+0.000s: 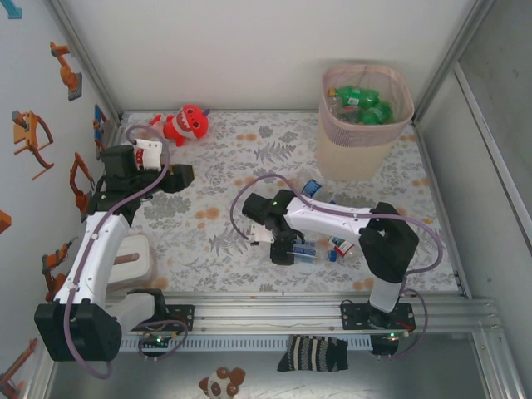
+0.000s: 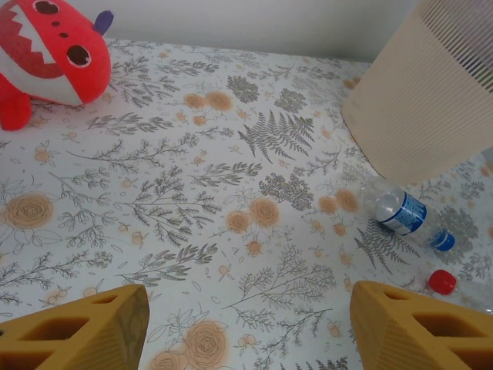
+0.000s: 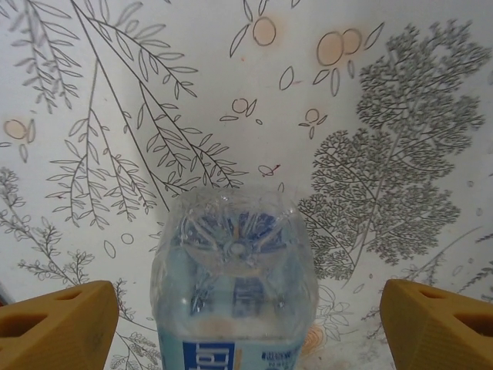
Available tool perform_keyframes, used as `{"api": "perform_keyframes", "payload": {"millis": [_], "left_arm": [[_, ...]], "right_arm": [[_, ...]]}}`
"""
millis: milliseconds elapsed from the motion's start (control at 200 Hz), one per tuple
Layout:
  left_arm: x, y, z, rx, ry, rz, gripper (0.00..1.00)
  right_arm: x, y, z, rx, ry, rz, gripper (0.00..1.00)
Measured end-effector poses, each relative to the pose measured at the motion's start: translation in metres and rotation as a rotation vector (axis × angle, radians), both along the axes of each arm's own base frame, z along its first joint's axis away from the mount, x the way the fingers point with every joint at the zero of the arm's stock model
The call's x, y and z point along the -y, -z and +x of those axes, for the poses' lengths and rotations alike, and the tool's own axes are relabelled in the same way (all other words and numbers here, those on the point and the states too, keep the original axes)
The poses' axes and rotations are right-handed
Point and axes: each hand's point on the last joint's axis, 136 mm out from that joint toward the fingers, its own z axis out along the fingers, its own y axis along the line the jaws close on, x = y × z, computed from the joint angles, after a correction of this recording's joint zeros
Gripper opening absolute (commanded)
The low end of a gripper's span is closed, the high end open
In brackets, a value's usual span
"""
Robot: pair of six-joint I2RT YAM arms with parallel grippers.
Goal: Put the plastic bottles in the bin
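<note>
Lining up a pick is the step in hand: the right claw [image 3: 246, 327] hangs released over a clear bottle [image 3: 231, 262] with a blue label, its fingers [image 3: 58, 324] spread wide and touching nothing. The bottle lies flat on the flowered cloth [image 3: 385, 92], right between those fingers with a gap on each side. Its long axis runs straight out from the claw, square to the line the fingers close along. The ribbed base points away from the wrist; the blue cap end shows to the right of the claw. Next, I judge, the claw must clench on the body, lift, and carry to the bin [image 1: 353, 162], which stands beyond the claw and to its right. The left claw [image 2: 246, 327] is released too, nothing between its fingers.
</note>
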Motion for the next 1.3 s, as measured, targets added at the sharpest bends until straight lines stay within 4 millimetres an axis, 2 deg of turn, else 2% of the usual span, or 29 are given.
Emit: {"api": "perform_keyframes", "payload": {"millis": [220, 335, 621, 866, 961, 1077, 1197, 1302], "left_arm": [[0.000, 0.000, 0.000, 0.002, 0.000, 0.000, 0.69], [0.000, 0.000, 0.000, 0.001, 0.000, 0.000, 0.69], [0.000, 0.000, 0.000, 0.001, 0.000, 0.000, 0.69], [0.000, 0.000, 0.000, 0.001, 0.000, 0.000, 0.69], [0.000, 0.000, 0.000, 0.001, 0.000, 0.000, 0.69], [0.000, 0.000, 0.000, 0.001, -0.001, 0.000, 0.69], [0.000, 0.000, 0.000, 0.001, 0.000, 0.000, 0.69], [0.000, 0.000, 0.000, 0.001, 0.000, 0.000, 0.69]], "right_arm": [[0.006, 0.022, 0.001, -0.017, 0.010, -0.077, 0.81], [0.008, 0.030, 0.001, -0.024, 0.014, -0.104, 0.75], [0.009, 0.030, 0.003, -0.011, 0.022, -0.111, 0.58], [-0.001, 0.027, 0.000, -0.039, 0.028, -0.067, 0.53], [-0.008, 0.020, -0.002, -0.052, 0.031, -0.023, 0.52], [-0.023, 0.003, -0.001, -0.053, 0.052, 0.067, 0.51], [-0.038, -0.025, 0.007, -0.039, 0.102, 0.192, 0.49], [-0.048, -0.057, 0.022, -0.011, 0.174, 0.319, 0.48]]}}
